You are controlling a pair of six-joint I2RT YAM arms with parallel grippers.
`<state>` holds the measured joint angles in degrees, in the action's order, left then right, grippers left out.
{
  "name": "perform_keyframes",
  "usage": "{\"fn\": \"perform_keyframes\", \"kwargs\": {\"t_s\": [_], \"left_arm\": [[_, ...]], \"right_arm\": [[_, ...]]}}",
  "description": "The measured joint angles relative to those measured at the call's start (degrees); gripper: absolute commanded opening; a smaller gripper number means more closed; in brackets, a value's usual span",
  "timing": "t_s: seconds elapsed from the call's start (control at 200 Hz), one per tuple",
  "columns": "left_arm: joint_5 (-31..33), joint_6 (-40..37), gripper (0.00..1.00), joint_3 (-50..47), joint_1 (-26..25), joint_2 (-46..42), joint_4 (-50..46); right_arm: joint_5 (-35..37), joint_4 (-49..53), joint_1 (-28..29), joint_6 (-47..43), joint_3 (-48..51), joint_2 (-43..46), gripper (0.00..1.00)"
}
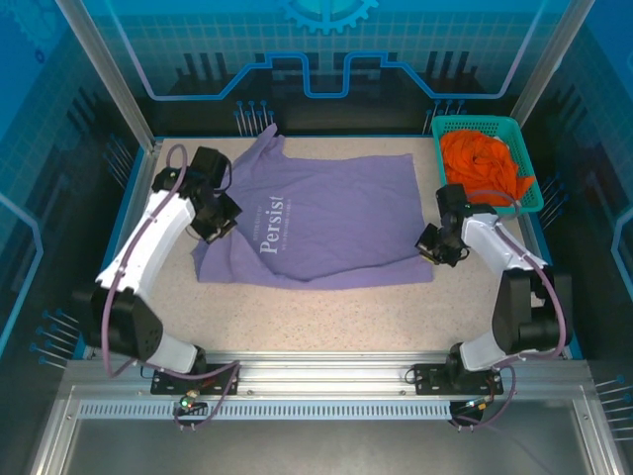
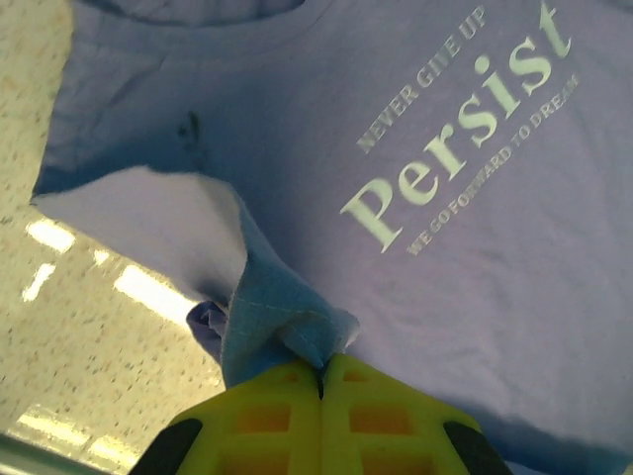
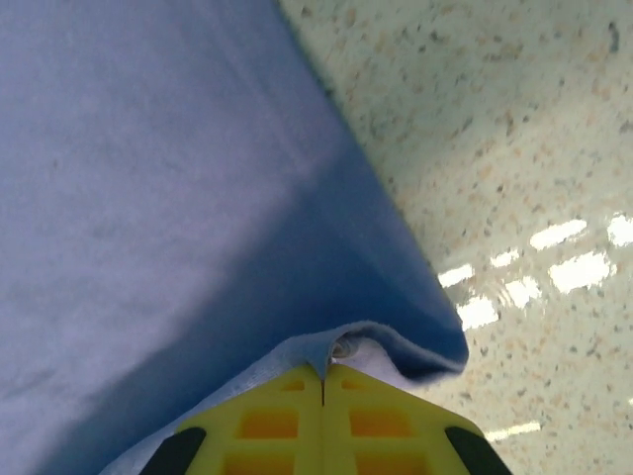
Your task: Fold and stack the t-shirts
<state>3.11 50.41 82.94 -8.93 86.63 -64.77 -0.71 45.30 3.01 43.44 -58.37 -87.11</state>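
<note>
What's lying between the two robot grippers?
The purple t-shirt lies spread between the left gripper and the right gripper, both with jaws shut on its edges. The top view shows it.

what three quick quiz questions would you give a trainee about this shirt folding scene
1. True or false: the orange t-shirt is neatly folded.
2. What is the left gripper shut on? A) an edge of the purple t-shirt B) the orange t-shirt C) nothing
3. Fill in: the big white word on the purple t-shirt is ____.
Key: 1 false, it lies bunched in the teal basket; 2 A; 3 Persist.
</note>
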Motion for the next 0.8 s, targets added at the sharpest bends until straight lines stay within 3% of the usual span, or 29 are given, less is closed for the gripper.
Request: {"fn": "perform_keyframes", "kwargs": {"t_s": [0.235,0.305,0.355,0.395,0.54,0.665,0.8], "left_arm": [[-1.29,-3.02,0.00,12.28,2.38,17.18,0.85],[-1.53,-3.82,0.13,15.63,2.86,22.18,0.39],[-1.51,-4.50,0.32,18.34,3.17,25.57,0.15],[-1.46,-5.25,0.47,20.68,3.45,27.96,-0.39],[-1.44,-6.38,0.61,29.46,4.90,33.33,-2.93],[-0.33,-7.10,0.63,31.47,6.25,31.56,-3.85],[-0.24,-5.90,0.41,19.26,6.56,20.59,0.39]], "right_arm": [[-1.53,-2.08,-3.13,0.04,-2.40,-7.10,0.00],[-2.32,-2.58,-3.91,0.04,-2.40,-8.17,0.00],[-2.80,-2.95,-4.48,0.04,-2.40,-8.76,0.00],[-3.21,-3.13,-4.94,0.04,-2.40,-9.27,0.09],[-4.72,-3.56,-6.71,-0.13,-2.47,-9.84,0.28],[-5.14,-5.01,-9.40,0.48,-1.11,-7.02,0.47],[-6.40,-8.41,-10.19,0.52,3.67,1.75,0.52]]}}
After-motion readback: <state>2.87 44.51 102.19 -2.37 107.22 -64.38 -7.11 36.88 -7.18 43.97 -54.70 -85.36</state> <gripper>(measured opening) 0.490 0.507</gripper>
